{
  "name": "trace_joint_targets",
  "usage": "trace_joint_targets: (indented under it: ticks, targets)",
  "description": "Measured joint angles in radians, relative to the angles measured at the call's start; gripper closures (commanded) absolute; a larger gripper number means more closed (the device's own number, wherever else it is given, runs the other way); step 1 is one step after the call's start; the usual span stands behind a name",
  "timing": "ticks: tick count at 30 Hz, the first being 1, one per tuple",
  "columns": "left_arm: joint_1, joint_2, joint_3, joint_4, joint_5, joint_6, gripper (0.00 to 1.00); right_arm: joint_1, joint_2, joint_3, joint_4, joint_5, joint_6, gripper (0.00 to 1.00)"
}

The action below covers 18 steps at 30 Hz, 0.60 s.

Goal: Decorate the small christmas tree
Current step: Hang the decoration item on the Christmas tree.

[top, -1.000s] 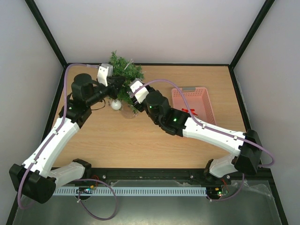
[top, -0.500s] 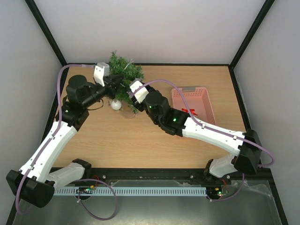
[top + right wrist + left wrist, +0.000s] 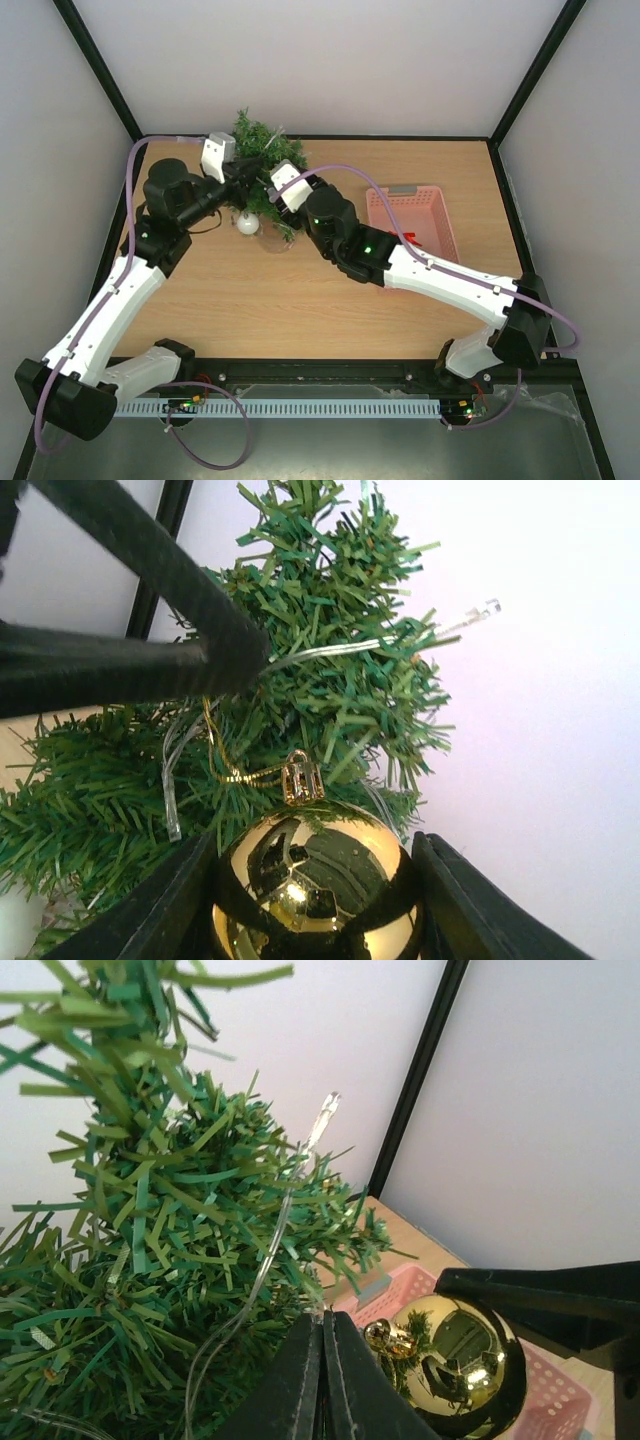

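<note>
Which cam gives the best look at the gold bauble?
Right wrist: the gold bauble fills the foreground, held in the right gripper, with its cap visible. Left wrist shows it smaller, at the lower right. In top external I can't make it out.

Probably robot lab test cell. Wooden table [image 3: 300, 300] boxed in by plain white wall panels [image 3: 330, 60] on black frame posts [image 3: 530, 75]. Left arm [image 3: 110, 300], right arm [image 3: 450, 283] bolted at near edge; slotted cable duct [image 3: 320, 408] along front.

Looking down from high up and behind over the whole tabletop [image 3: 300, 290]. Peering roughly level from each wrist, super close, into the same small christmas tree [image 3: 150, 1260] and gold bauble [image 3: 312, 880].
</note>
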Motion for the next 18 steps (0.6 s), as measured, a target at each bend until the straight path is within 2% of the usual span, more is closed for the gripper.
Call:
trace_joint_targets:
  ticks: [6, 18]
  targets:
    - [0.007, 0.037, 0.0, -0.007, -0.01, 0.02, 0.98, 0.0, 0.063, 0.059, -0.014, 0.013, -0.018, 0.62]
    - [0.018, 0.04, 0.0, -0.006, -0.015, 0.024, 0.98, 0.0, 0.082, 0.06, -0.037, 0.027, -0.029, 0.62]
